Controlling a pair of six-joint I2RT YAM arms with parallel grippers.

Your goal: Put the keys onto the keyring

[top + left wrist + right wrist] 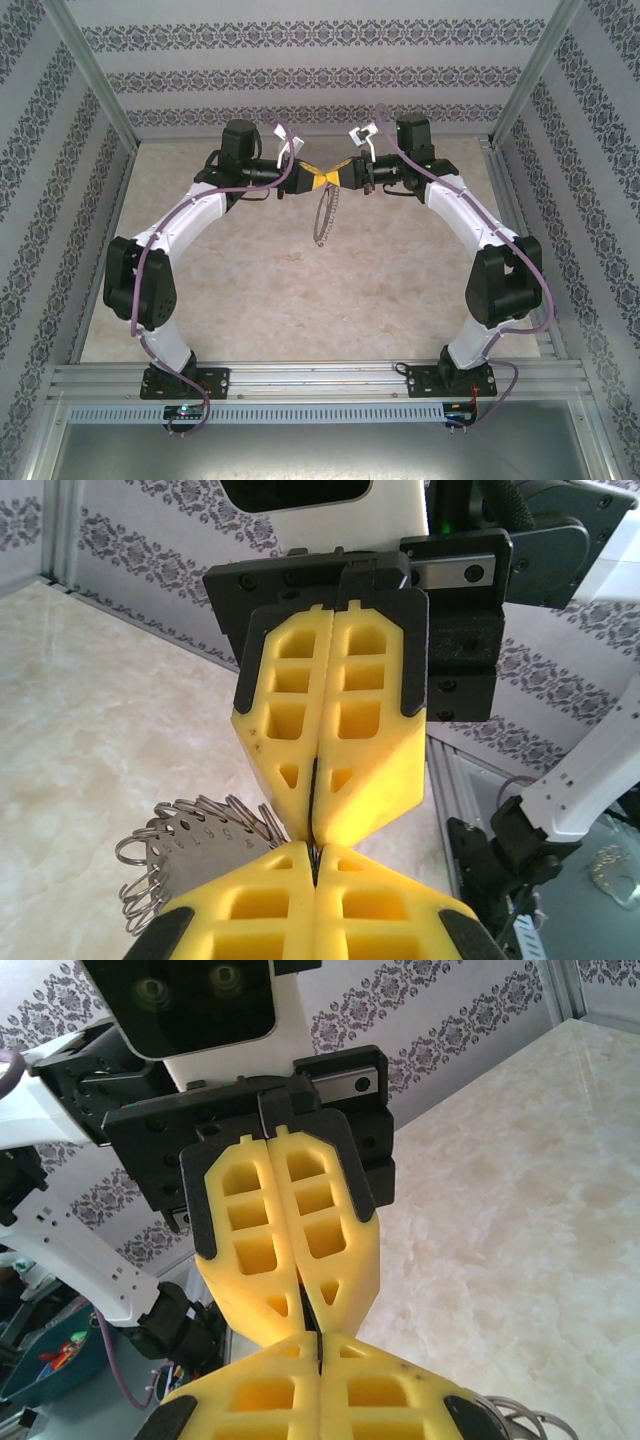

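Thin, light keyring (325,215) with a wavy wire edge, hanging free above the desk (260,300), just under the touching tips of the left hand (310,179) and right hand (336,177). Probably stiff but springy and slippery (easy to swing or twist), so best pinched near its top. Both hands closed tight; impossible to tell which one pinches it.
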